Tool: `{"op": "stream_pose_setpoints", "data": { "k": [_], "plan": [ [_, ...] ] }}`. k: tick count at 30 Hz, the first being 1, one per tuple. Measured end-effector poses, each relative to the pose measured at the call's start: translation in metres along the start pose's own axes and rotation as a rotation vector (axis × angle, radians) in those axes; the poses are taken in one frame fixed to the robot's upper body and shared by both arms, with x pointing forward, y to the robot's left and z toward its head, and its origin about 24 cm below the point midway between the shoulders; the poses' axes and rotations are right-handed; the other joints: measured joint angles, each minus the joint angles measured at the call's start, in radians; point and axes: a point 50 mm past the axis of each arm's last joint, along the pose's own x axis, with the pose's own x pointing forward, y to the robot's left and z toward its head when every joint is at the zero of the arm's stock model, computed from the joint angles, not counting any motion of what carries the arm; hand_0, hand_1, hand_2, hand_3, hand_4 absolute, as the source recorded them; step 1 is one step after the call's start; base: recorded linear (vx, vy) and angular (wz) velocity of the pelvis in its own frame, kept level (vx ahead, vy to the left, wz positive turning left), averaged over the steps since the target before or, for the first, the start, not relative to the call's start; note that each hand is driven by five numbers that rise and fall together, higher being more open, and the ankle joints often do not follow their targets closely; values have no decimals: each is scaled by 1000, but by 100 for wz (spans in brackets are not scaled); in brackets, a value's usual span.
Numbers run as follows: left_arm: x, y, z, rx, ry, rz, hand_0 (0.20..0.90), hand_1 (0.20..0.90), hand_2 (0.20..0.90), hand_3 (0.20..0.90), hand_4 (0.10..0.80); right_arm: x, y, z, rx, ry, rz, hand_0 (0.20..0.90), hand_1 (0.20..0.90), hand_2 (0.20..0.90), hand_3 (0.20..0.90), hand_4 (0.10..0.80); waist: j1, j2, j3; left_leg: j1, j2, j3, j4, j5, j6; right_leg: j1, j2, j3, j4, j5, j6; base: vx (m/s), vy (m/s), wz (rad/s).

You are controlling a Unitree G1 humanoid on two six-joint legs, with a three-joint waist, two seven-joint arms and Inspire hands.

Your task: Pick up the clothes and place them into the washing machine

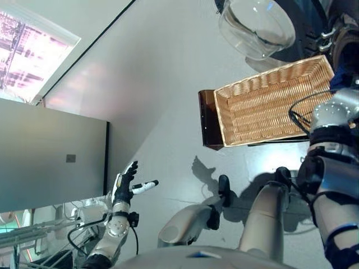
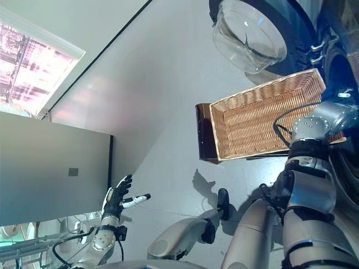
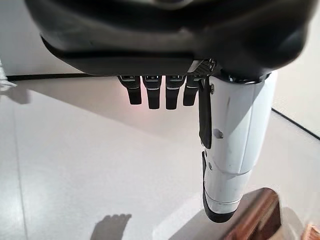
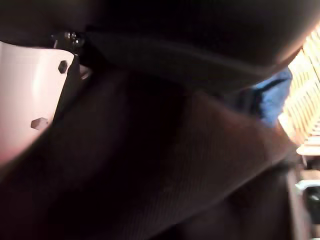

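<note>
Grey floor, wicker basket point(image 1: 269, 103) empty at 2 o'clock. Right hand point(image 4: 165, 150) buried in dark cloth point(image 4: 150, 180), fingers untellable; left hand point(image 1: 124, 182) spread, idle. Next: push cloth into drum point(image 2: 336, 67).

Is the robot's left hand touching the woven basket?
Apart. In the left eye view the left hand hangs open over bare floor, with a wide stretch of floor before the basket.

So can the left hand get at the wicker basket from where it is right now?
Probably not. The left hand hangs open, low on the robot's left, well apart from the wicker basket; open floor lies between them.
</note>
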Motion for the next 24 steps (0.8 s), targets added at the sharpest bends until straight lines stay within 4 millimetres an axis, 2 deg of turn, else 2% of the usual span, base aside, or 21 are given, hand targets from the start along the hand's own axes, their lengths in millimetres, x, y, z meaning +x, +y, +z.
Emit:
{"op": "stream_pose_setpoints", "data": {
  "k": [3, 7, 16, 19, 24],
  "plan": [
    [0, -2, 0, -21, 5, -3, 900, 900, 900, 900, 800, -4, -7, -10, -11, 35, 0, 900, 900, 900, 900, 800, -3, 1, -1, 7, 3, 1, 1, -1, 2, 2, 4, 4, 0, 0, 0, -3, -12, -10],
    [-1, -6, -1, -44, 14, -17, 900, 900, 900, 900, 800, -12, -28, -26, -51, 83, -31, 900, 900, 900, 900, 800, -9, -4, 4, 19, 14, 1, 2, -1, 3, 17, 9, -3, 7, -1, -2, -10, -8, 0],
    [-6, -8, -11, -49, 65, -17, 900, 900, 900, 900, 800, -16, -43, -37, -145, 147, -7, 900, 900, 900, 900, 800, -33, -12, 10, 19, 17, 0, 3, -16, 30, 20, 19, -8, 10, -1, -2, -3, 1, 1],
    [-6, -10, -13, -51, 75, -23, 900, 900, 900, 900, 800, -18, -62, -41, -225, 181, -12, 900, 900, 900, 900, 800, -41, -23, 19, 38, 17, 1, 5, -15, 32, 39, 20, -9, 8, -1, -2, 0, 0, 0],
    [-7, -11, -15, -58, 86, -27, 900, 900, 900, 900, 800, -35, -93, -59, -296, 276, -54, 900, 900, 900, 900, 800, -53, -43, 23, 51, 21, 2, 6, -22, 36, 53, 22, -9, 6, -1, -2, -1, 2, -3]
  ]
}}
